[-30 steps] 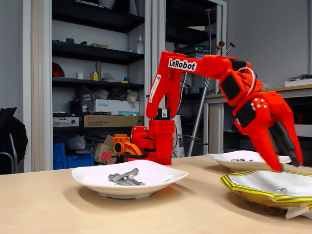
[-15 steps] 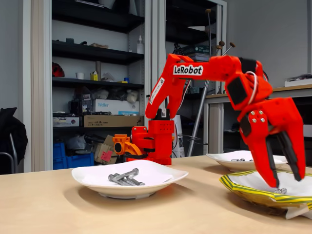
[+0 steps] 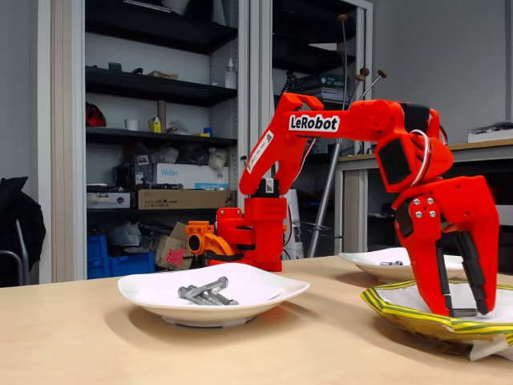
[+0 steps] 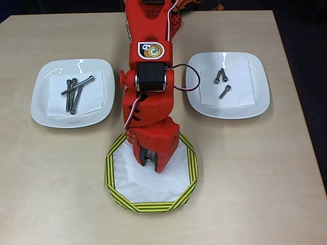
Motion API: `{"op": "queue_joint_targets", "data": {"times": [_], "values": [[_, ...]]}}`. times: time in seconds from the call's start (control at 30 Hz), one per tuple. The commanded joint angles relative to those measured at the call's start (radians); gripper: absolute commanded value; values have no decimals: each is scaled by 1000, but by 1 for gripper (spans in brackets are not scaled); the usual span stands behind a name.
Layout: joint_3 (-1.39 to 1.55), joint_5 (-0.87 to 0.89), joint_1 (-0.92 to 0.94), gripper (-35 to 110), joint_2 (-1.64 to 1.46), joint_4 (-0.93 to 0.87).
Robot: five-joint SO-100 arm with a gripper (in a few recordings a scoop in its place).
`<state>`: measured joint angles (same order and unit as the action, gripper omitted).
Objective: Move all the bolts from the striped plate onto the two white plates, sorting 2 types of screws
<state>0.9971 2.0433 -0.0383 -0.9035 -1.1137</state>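
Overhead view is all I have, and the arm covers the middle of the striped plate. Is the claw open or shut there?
Observer: Open. The fixed view shows a clear gap between the two fingers of the claw.
Operator: How low is it?
Observer: Seen from the side, its tips are down inside the striped plate, below the rim.
Operator: Is any bolt left under it?
Observer: A small grey piece lies between the tips, likely a short bolt. I cannot tell if they touch it.
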Motion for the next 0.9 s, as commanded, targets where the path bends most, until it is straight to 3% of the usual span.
{"op": "queue_joint_targets", "data": {"times": [0.0,0.13,0.57,0.87], "values": [[-15,-54,5,12,-103,-67],[-15,-201,9,12,-130,-109],[106,-1207,-14,17,-95,-55],[121,-1367,-21,13,-110,-126]]}}
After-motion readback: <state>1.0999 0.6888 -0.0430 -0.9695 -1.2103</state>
